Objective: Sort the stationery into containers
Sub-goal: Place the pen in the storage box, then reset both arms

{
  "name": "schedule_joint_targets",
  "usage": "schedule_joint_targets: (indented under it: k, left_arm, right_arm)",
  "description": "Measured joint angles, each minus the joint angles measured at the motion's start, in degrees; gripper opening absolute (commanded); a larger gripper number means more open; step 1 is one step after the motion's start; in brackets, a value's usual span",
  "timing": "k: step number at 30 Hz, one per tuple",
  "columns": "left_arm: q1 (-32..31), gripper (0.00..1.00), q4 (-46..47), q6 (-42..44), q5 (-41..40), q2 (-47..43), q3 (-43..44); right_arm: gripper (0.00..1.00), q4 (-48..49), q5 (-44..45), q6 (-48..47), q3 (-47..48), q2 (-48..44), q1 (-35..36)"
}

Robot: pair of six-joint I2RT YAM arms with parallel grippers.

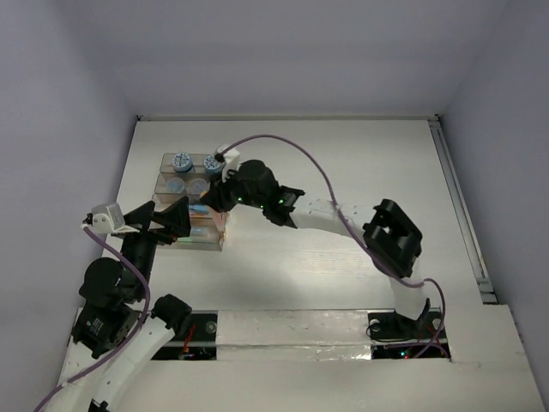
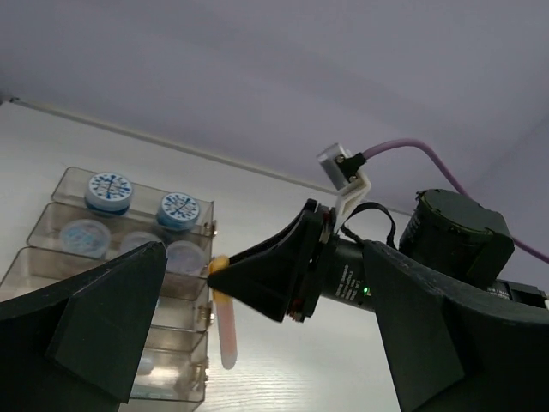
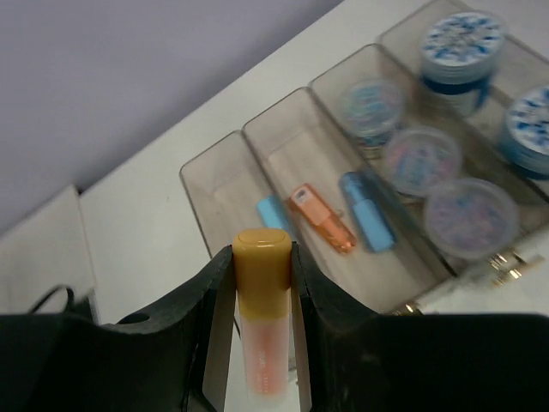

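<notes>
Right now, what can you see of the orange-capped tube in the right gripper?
A small capped tube: mustard-orange cap, pale pink translucent plastic-looking body. The right gripper holds it, black jaws pressing both sides at the cap, body hanging past them. It is by the edge of the brown-tinted clear plastic trays.

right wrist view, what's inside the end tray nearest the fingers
One small light-blue item lies in the clear brown-tinted plastic tray. The tray's near part is hidden behind the right fingers and the orange-capped tube they hold.
</notes>
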Motion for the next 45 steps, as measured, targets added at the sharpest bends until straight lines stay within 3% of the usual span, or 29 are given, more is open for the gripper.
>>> schedule_joint_targets:
  k: [9, 18, 21, 22, 25, 28, 30, 31, 39, 40, 45]
  left_arm:
    - [0.0, 0.99, -1.4, 2.4, -4.4, -4.3, -2.4]
    - [0.0, 0.99, -1.5, 3.2, -4.8, -4.3, -2.4]
    - [0.0, 0.99, -1.5, 3.3, -4.9, -4.3, -2.4]
    - [0.0, 0.99, -1.5, 3.3, -4.9, -4.3, -2.4]
    - [0.0, 0.99, -1.5, 3.4, -4.9, -4.3, -2.4]
    - [0.3, 0.99, -1.5, 3.4, -4.9, -4.3, -2.4]
    - [0.4, 0.99, -1.5, 3.5, -4.9, -4.3, -2.4]
    - [0.6, 0.99, -1.4, 3.5, -4.9, -4.2, -2.4]
    - [1.4, 0.99, -1.4, 3.4, -4.9, -3.3, -2.4]
    - [1.4, 0.99, -1.4, 3.4, -4.9, -3.1, -2.4]
    - [1.4, 0.99, -1.3, 3.3, -2.9, -1.2, -2.4]
  right_arm:
    - [0.0, -10.4, -16.4, -16.3, 17.8, 13.5, 2.3]
    - [0.02, -17.9, -23.2, -22.9, 27.6, 20.5, 3.4]
    - [0.19, -19.5, -23.4, -24.4, 28.2, 22.1, 4.0]
    - [0.38, -19.9, -23.4, -24.8, 28.4, 22.6, 4.1]
    - [0.64, -21.4, -23.3, -24.9, 28.6, 23.1, 4.1]
    - [0.8, -21.6, -23.1, -25.1, 28.5, 23.0, 4.2]
    - [0.86, -20.5, -22.6, -24.7, 26.9, 21.8, 4.3]
    - [0.94, -20.3, -22.4, -24.7, 25.6, 20.8, 4.4]
    - [0.93, -9.1, -13.3, -21.7, 5.9, 2.4, 4.5]
    - [1.0, -6.2, -10.4, -21.2, 1.9, 0.5, 4.5]
    - [1.0, -1.1, 2.1, -19.6, -15.2, -18.8, 4.5]
